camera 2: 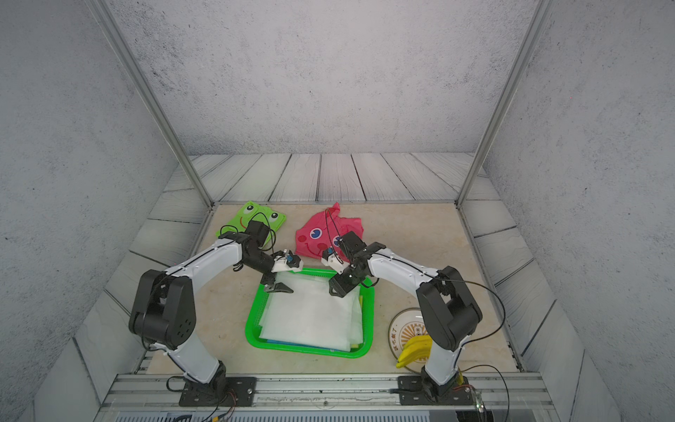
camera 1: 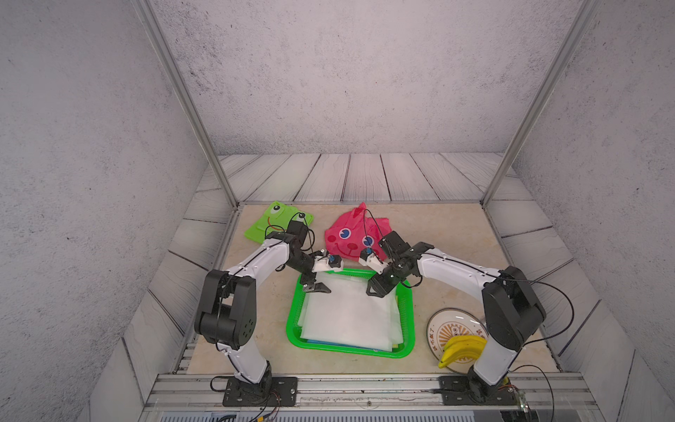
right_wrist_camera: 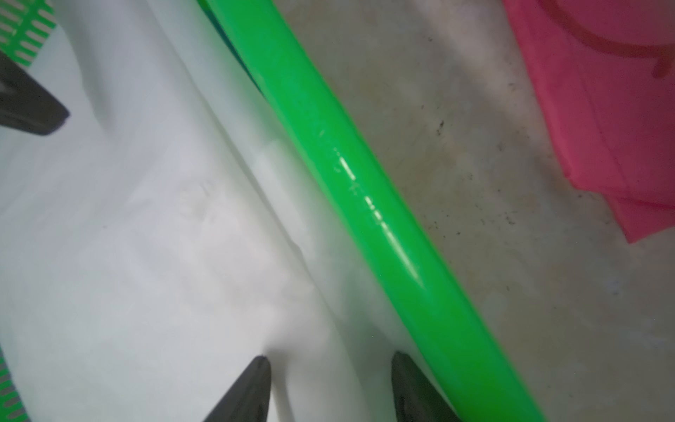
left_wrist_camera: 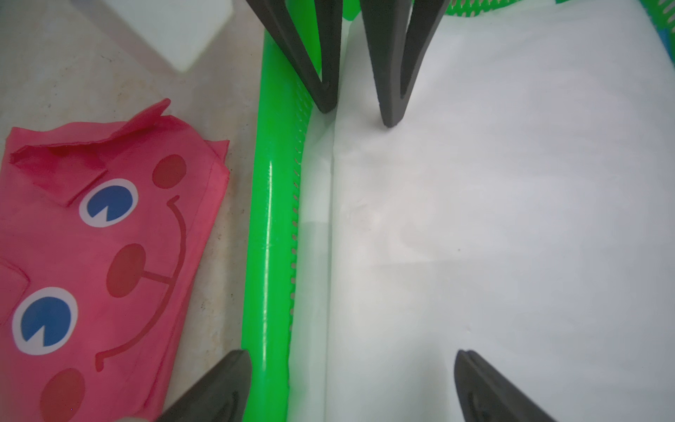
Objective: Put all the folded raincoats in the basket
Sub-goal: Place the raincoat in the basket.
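A white folded raincoat [camera 1: 350,314] [camera 2: 310,314] lies flat inside the bright green basket [camera 1: 347,351] [camera 2: 310,351] in both top views. My left gripper [camera 1: 317,288] [left_wrist_camera: 352,352] hangs open at the basket's far left corner. Its jaws straddle the rim [left_wrist_camera: 270,219], one finger outside it and one over the white raincoat [left_wrist_camera: 493,237]. My right gripper [camera 1: 372,290] [right_wrist_camera: 329,357] is at the far side, a little right of the middle, just inside the rim [right_wrist_camera: 365,182]. Its fingers stand partly apart with their tips down on the raincoat [right_wrist_camera: 146,237], and nothing is pinched between them.
A pink rabbit-face raincoat [camera 1: 350,234] [left_wrist_camera: 109,255] and a green frog-face one [camera 1: 272,219] lie on the table behind the basket. A round plate [camera 1: 453,325] with yellow bananas [camera 1: 462,349] sits right of the basket, by the right arm's base. Metal frame posts stand at the far corners.
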